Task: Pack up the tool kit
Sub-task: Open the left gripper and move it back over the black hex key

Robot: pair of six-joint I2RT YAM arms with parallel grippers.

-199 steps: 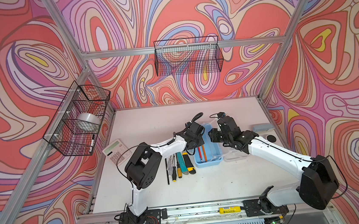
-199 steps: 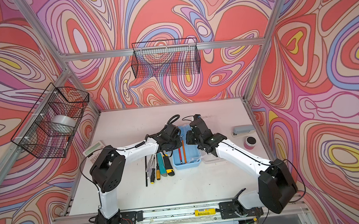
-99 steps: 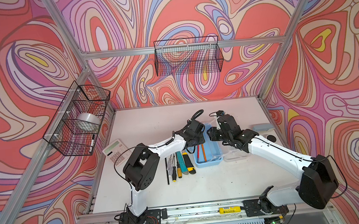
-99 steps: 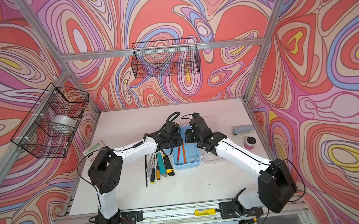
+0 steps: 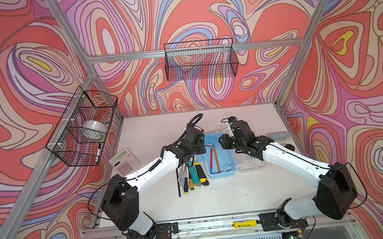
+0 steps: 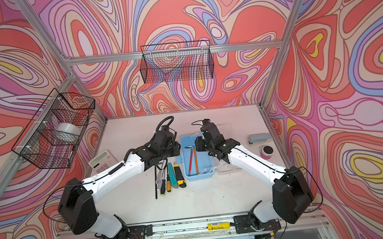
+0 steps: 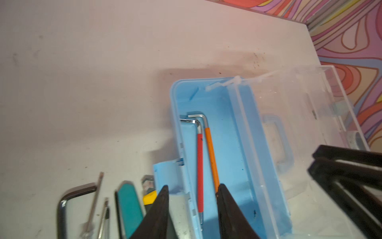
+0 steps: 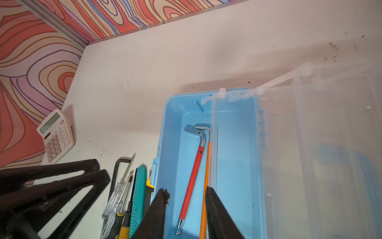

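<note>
The tool kit's light-blue box [image 5: 227, 160] stands open mid-table in both top views, its clear lid [image 5: 252, 165] folded flat to the right. A red hex key [image 7: 199, 165] and an orange hex key [image 7: 211, 155] lie inside. Left of the box lie a black hex key [image 5: 178, 185], screwdrivers [image 5: 186, 180], a teal utility knife [image 5: 194, 174] and a yellow-black utility knife [image 5: 202, 174]. My left gripper [image 7: 193, 187] hangs open over the box's left wall, holding nothing. Over the box's middle my right gripper [image 8: 186, 190] is open and empty too.
A white calculator [image 5: 125, 162] sits at the table's left edge. A pale blue stapler [image 6: 259, 139] and a small round dark-topped pot [image 6: 268, 151] are at the right. Wire baskets [image 5: 200, 60] hang on the back and left walls.
My left gripper's jaws have spread wider and it has drawn back a little to the left from over the box. The right arm has barely moved.
</note>
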